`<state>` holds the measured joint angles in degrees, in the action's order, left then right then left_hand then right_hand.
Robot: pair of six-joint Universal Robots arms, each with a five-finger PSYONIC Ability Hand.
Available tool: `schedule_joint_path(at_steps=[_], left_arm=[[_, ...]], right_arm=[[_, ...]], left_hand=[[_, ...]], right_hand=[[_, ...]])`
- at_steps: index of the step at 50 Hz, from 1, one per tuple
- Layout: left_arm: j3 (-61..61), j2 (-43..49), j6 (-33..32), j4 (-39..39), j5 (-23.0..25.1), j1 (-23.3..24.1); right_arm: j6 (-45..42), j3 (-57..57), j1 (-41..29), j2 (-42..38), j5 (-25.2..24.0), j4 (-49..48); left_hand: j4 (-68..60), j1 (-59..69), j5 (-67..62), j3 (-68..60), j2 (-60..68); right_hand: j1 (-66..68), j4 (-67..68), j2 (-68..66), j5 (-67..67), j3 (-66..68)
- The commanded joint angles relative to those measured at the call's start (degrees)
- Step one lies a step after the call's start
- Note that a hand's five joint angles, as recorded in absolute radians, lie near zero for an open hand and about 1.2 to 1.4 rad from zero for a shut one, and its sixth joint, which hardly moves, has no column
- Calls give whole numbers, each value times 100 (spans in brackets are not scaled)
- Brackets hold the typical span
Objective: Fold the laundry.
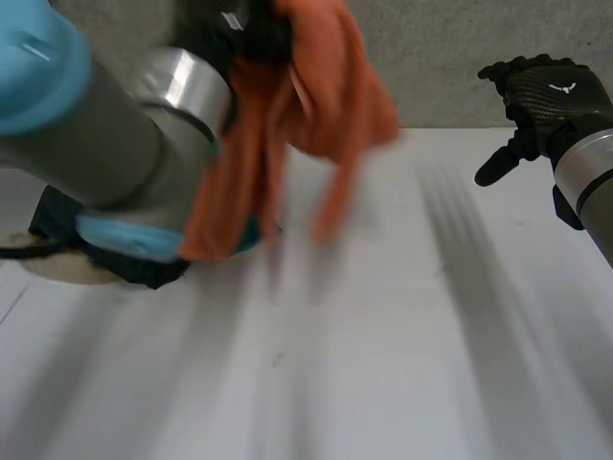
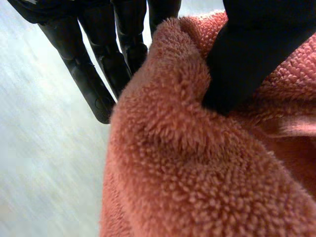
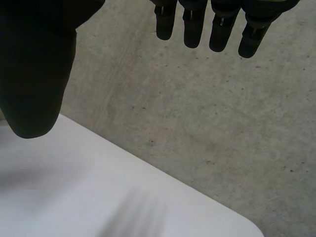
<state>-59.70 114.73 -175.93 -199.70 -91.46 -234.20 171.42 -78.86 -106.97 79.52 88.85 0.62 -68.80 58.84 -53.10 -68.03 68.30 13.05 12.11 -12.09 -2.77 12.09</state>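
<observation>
The white worktop (image 1: 383,364) is big and flat. The robot's left arm (image 1: 86,125) reaches over its far left part. An orange towel (image 1: 326,86) hangs in the air from the left robot hand (image 2: 247,54), above the far side of the worktop. The towel is blurry, so I cannot tell if its low end touches. The thumb and fingers (image 2: 84,74) pinch the fluffy towel between them. The right robot hand (image 1: 541,91) is well apart at the right, up in the air, spread out and holding nothing.
</observation>
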Motion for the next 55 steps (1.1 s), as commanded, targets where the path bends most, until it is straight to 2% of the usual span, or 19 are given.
schedule_joint_path(at_steps=[1,2,4,8,13,16,19,23,28,32,40,42,43,44,45,50,51,52,55], left_arm=[[37,1682,51,553,6,524],[46,1789,7,651,6,524],[54,1930,-125,879,32,611],[-16,1634,-318,1003,32,630],[-261,798,-451,1003,32,384],[-507,499,-547,1012,41,-71],[-613,489,-714,1012,41,-310],[-719,831,-1328,1012,41,-644],[-588,1717,-2504,968,50,-1276],[-158,2403,-2990,898,163,-1444],[773,3361,-3140,670,637,-1769],[932,3521,-3140,643,726,-1822],[1029,3600,-3149,643,752,-1840],[1221,3722,-3140,634,735,-1884],[1310,3776,-3140,626,692,-1893],[1610,3873,-3149,284,-28,-2077],[1662,3882,-3158,22,-404,-2191],[1672,3873,-3175,-129,-564,-2253],[1777,3899,-3437,-551,-864,-2437]], right_arm=[[-12,28,229,-7,-8,9],[-12,28,264,-7,-25,9],[-20,28,291,-7,-34,9],[-99,11,282,-104,-61,26],[-529,-33,221,-393,-78,44],[-969,-77,203,-604,-61,35],[-1268,-130,124,-719,-43,35],[-1418,-191,-104,-807,-17,35],[-1435,-209,-193,-816,-34,35],[-1435,-218,-228,-824,-61,35],[-1462,-358,-500,-1062,-43,35],[-1462,-455,-500,-1097,-34,26],[-1471,-481,-492,-1106,-34,26],[-1471,-516,-474,-1115,-25,26],[-1462,-560,-456,-1123,-17,18],[-1471,-666,-421,-1115,-17,18],[-1471,-683,-421,-1106,-17,9],[-1471,-684,-412,-1106,-17,0],[-1471,-701,-395,-1088,-17,17]], left_hand=[[1259,-263,689,1183,-1210],[2432,-1436,1862,2355,-2382],[3884,-2887,3313,3807,-3834],[5880,-4884,5310,5803,-5830],[5880,-4884,5310,5803,-5830],[5880,-4884,5310,5803,-5830],[5842,-4846,5272,5766,-5793],[5556,-4560,4986,5480,-5507],[4633,-3636,4062,4556,-4583],[4546,-3550,3976,4470,-4497],[4465,-3468,3894,4388,-4415],[3644,-2648,3074,3567,-3594],[2756,-1759,2185,2679,-2706],[149,847,-421,72,-99],[-1107,2103,-1678,-1184,1157],[-1120,2116,-1690,-1197,1170],[-1120,2116,-1690,-1197,1170],[-1120,2116,-1690,-1197,1170],[-1120,2116,-1690,-1197,1170]], right_hand=[[-305,-211,209,277,-209],[-305,-211,209,277,-209],[-305,-211,209,277,-209],[-305,-211,209,277,-209],[-305,-211,209,277,-209],[-305,-211,209,277,-209],[-305,-211,209,277,-209],[-305,-211,209,277,-209],[-305,-211,209,277,-209],[-305,-211,209,277,-209],[-305,-211,209,277,-209],[-305,-211,209,277,-209],[-305,-211,209,277,-209],[-305,-211,209,277,-209],[-305,-211,209,277,-209],[-305,-211,209,277,-209],[-305,-211,209,277,-209],[-305,-211,209,277,-209],[-305,-211,209,277,-209]])
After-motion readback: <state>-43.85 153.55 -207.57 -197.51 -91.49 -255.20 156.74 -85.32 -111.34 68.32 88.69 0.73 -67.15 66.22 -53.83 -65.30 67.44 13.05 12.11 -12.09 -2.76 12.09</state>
